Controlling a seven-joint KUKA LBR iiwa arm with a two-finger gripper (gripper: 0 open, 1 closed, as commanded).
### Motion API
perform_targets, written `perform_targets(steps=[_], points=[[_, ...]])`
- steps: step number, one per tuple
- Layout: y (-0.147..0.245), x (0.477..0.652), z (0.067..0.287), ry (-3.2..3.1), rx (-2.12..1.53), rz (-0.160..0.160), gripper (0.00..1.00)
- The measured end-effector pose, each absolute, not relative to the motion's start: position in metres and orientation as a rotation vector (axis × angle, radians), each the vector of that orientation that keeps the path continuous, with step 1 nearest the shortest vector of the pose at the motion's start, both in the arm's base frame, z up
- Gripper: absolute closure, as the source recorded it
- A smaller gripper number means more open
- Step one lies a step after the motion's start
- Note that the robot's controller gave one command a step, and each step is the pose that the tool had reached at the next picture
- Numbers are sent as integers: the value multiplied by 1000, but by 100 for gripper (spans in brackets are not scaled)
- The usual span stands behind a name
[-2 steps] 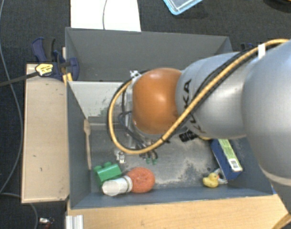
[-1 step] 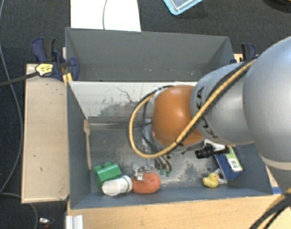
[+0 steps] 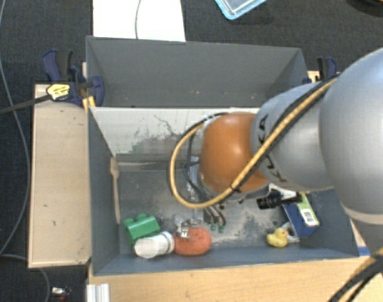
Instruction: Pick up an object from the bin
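Dark carpet (image 3: 27,30) underneath, and on it a grey metal bin (image 3: 103,187), floor scuffed and mostly bare. Reaching in from the view's right, a silver arm (image 3: 329,137), with an orange wrist cover (image 3: 226,153) and a looped yellow cable (image 3: 176,181) over the middle of the bin floor. Under the cover, the gripper (image 3: 204,222): hangs low, close to the bin's near wall, just above and beside a rounded orange-red lump (image 3: 194,243), perhaps a soft toy fruit. Cannot tell whether open or closed, with so much hidden under cover and cable. Holds nothing visibly; lifts nothing. Against the near wall, touching the orange-red lump on the side of the near left corner as the view has it, a white capsule-shaped thing (image 3: 152,245); just behind that, a green toy brick (image 3: 141,225). Towards the near right corner, well apart from the gripper, a small yellow duck (image 3: 278,237), a blue box (image 3: 302,216) with a white label, and a black item (image 3: 271,201) partly under the arm, kind unclear. On progress, as a judgement only: seems to stand at the end of the approach, with no grasp shown yet. Left to do: close on one thing, most likely the orange-red lump as the nearest, then raise it clear of the bin's walls. All things down on the bin floor, so no pick to count as done.
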State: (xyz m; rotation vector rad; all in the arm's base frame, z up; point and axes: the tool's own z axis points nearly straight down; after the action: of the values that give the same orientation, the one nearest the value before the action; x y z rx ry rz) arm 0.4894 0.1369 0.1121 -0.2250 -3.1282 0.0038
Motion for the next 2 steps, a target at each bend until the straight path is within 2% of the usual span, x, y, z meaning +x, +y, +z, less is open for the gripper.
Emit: perform_targets(steps=[1, 2], points=[[146, 484, 105, -3131, -166, 4, 100], [174, 482, 104, -3139, -73, 2, 100]])
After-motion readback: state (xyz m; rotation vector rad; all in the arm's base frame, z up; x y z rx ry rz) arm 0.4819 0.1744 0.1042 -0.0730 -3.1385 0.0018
